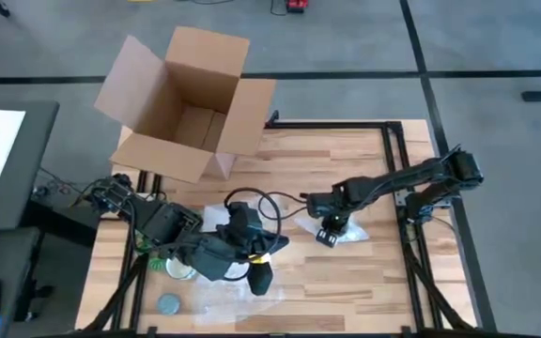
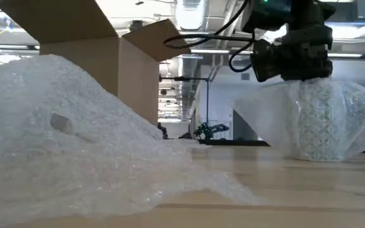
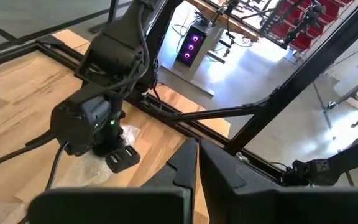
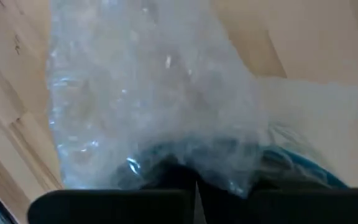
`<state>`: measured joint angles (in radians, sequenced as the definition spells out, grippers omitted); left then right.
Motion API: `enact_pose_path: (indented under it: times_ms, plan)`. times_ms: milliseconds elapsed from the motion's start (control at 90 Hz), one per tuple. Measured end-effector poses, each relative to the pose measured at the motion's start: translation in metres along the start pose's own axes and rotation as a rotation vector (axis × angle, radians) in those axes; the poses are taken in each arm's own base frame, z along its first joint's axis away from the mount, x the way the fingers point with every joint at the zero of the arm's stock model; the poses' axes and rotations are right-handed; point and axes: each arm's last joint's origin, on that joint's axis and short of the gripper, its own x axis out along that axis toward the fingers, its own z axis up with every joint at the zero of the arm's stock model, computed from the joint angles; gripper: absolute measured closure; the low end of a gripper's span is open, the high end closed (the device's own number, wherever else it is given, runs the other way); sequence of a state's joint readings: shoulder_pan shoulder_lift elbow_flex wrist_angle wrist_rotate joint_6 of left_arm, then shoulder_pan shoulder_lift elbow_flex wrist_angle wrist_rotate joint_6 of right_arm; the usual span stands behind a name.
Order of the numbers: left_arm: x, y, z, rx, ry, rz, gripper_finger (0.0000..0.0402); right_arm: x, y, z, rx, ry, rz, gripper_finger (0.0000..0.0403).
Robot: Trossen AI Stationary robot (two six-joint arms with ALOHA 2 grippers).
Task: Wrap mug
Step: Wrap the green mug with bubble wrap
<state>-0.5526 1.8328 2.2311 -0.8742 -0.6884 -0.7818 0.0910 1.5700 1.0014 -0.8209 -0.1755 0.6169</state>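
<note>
R gripper (image 1: 328,232) pressed down into bubble-wrapped patterned bundle (image 2: 319,123), finger gap not visible, L gripper (image 1: 258,278) closed w/ nothing held, open cardboard box (image 1: 184,103) behind, loose bubble wrap (image 2: 62,155) blocking low view, grey disc (image 1: 168,303) near table edge.

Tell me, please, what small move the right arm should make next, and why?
Probably raise the right gripper a little to test its hold: it sits on top of the bubble-wrapped bundle, which rests on the table, and the cardboard box stands open behind.
</note>
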Motion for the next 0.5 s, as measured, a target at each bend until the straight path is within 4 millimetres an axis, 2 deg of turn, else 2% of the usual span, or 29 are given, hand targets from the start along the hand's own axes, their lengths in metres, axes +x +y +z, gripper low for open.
enact_pose_path:
  times_ms: [78, 178, 367, 500]
  plan:
    - [0.000, 0.000, 0.000, 0.001, 0.001, 0.001, 0.0402, -0.014, 0.003, 0.000, -0.009, 0.011, -0.010, 0.0403]
    - [0.000, 0.000, 0.000, 0.001, 0.001, 0.001, 0.0402, -0.043, 0.007, 0.001, -0.012, 0.008, -0.004, 0.0403]
    - [0.000, 0.000, 0.000, 0.002, 0.002, 0.002, 0.0402, -0.087, 0.007, -0.001, 0.049, 0.006, -0.014, 0.0403]
    - [0.000, 0.000, 0.000, 0.004, 0.003, 0.002, 0.0402, -0.099, 0.013, 0.004, 0.025, -0.119, 0.074, 0.0403]
